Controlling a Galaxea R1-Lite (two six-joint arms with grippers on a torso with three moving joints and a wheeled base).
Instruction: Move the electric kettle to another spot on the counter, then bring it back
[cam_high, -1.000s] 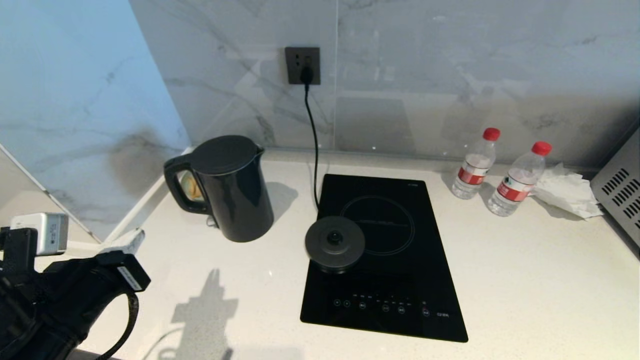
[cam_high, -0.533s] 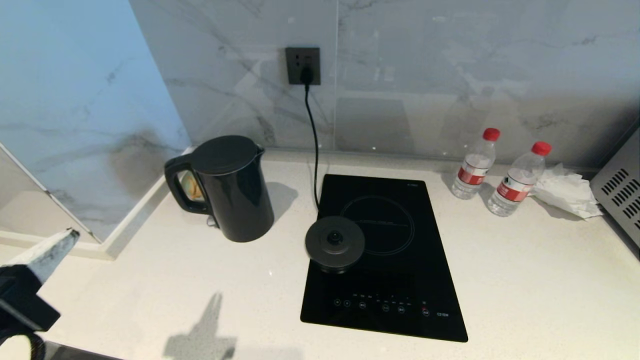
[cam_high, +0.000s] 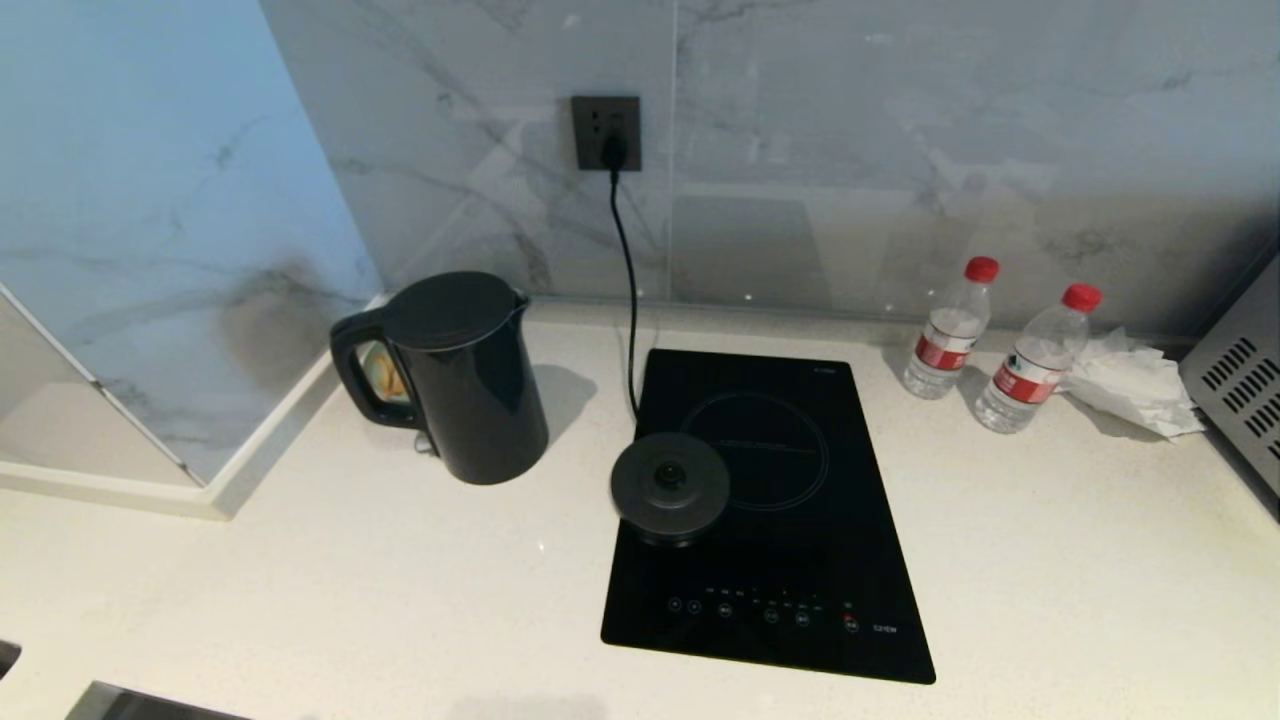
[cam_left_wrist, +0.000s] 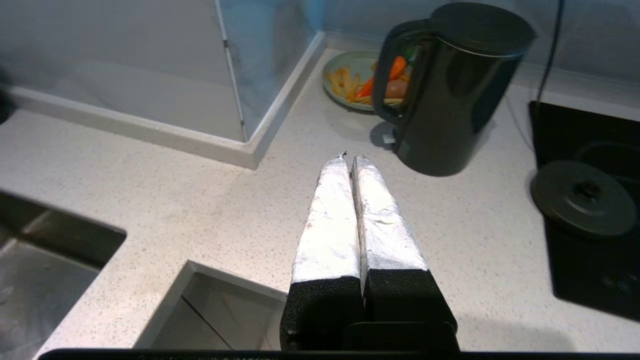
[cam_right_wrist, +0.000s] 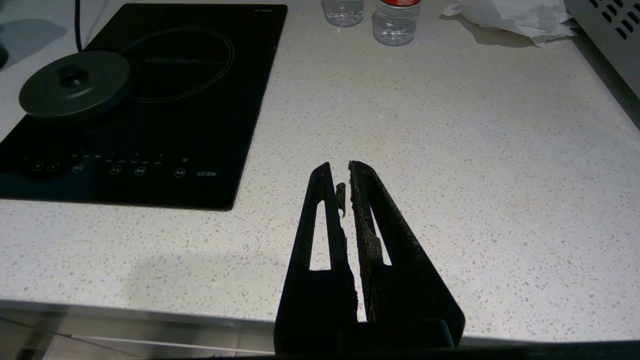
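Observation:
The tall glossy black electric kettle (cam_high: 455, 375) (cam_left_wrist: 450, 90) stands upright on the white speckled counter (cam_high: 1050, 560) at the back left, handle pointing left, off its power base. My left gripper (cam_left_wrist: 352, 158) is shut and empty, hanging above the counter's front left part, well short of the kettle; it is out of the head view. My right gripper (cam_right_wrist: 339, 165) is shut and empty over the counter's front right part (cam_right_wrist: 450, 150), also outside the head view.
The round black power base (cam_high: 669, 488) with its cord lies on the black cooktop (cam_high: 800, 560). Two water bottles (cam_high: 947, 330) and crumpled paper (cam_high: 1130, 385) stand at the back right. A plate of food (cam_left_wrist: 352, 80) sits behind the kettle. A sink cutout (cam_left_wrist: 55, 265) opens at the front left.
My left arm has withdrawn up and to the left, leaving the head view entirely. The kettle and the power base have not moved.

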